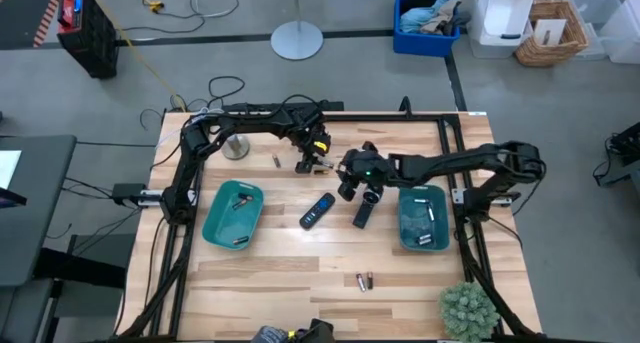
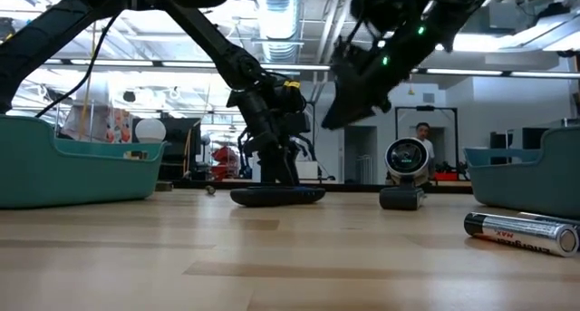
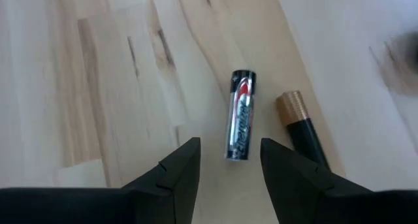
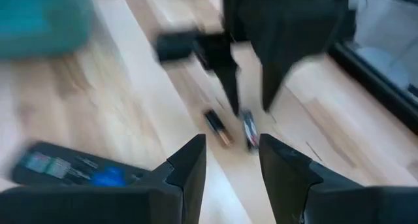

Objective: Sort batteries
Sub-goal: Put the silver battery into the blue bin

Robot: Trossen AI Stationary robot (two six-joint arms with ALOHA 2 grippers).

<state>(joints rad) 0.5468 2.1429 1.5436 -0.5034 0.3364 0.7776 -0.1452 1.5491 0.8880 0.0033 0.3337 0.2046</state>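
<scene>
My left gripper (image 1: 306, 164) points down at the far middle of the table, open. In the left wrist view its fingertips (image 3: 228, 162) stand on either side of a black and silver battery (image 3: 240, 116) lying on the wood, apart from it. A second battery, black with a copper end (image 3: 300, 127), lies just beside it. My right gripper (image 1: 357, 188) hovers open above the table, right of that pair (image 4: 249, 129). More batteries (image 1: 276, 161) lie loose near the front edge (image 1: 363, 281) and by the left arm. Others lie in the two teal trays.
A teal tray (image 1: 212, 223) sits at the left and another (image 1: 403, 228) at the right. A flat black remote (image 1: 317, 210) and a black flashlight (image 1: 363, 214) lie between them. A metal stand (image 1: 236, 148) is far left, a small plant (image 1: 467, 308) at the near right corner.
</scene>
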